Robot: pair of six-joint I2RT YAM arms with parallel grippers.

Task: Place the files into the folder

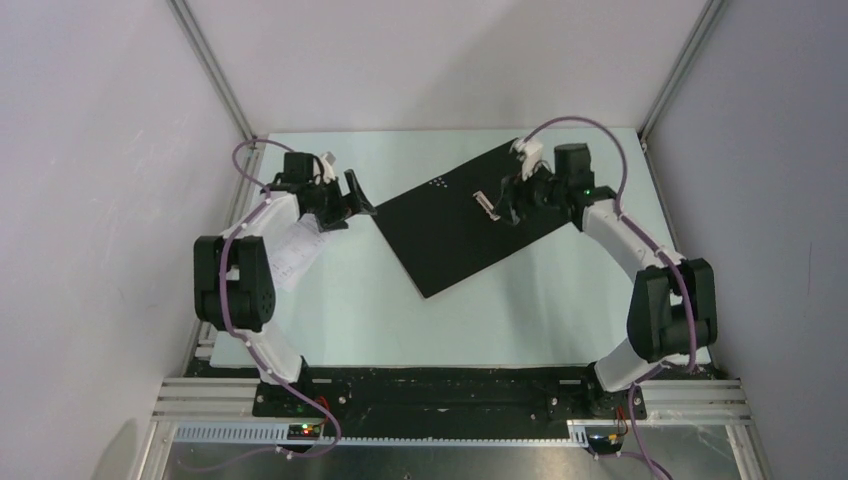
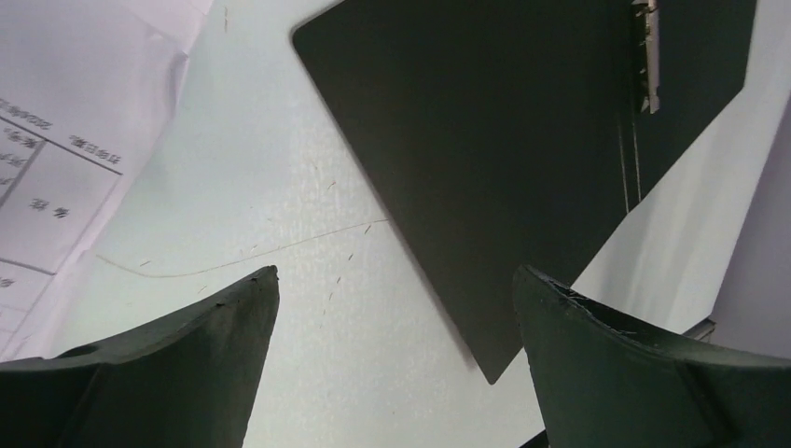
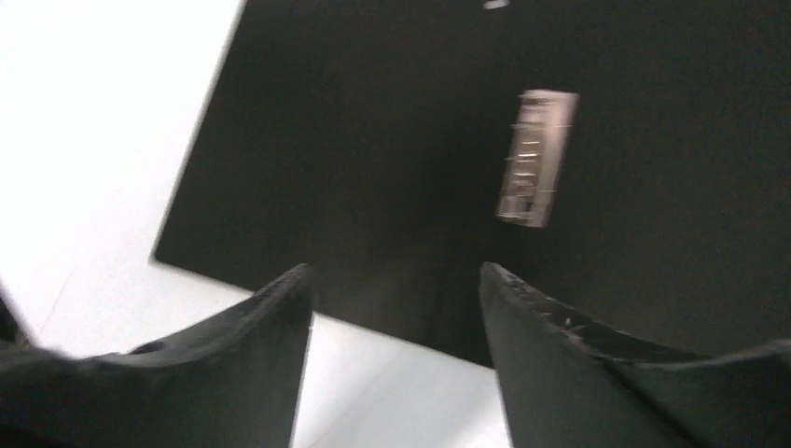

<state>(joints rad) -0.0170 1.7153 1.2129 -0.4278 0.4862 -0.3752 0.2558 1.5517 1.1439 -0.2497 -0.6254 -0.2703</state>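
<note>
Am holding left hand [image 2: 396,280] spread wide, gripping nothing, over bench [image 1: 400,330] between files [image 1: 295,255] and folder [image 1: 450,225]. Am hovering right hand [image 3: 396,271] well parted, empty, above folder lying open, black inside up, near clip [image 1: 487,205].

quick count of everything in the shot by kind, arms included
folder: 1
clip inside the folder: 1
pile of papers: 1, sheets overlap too much to count
robot arms: 2, left arm and right arm
total: 5
</note>
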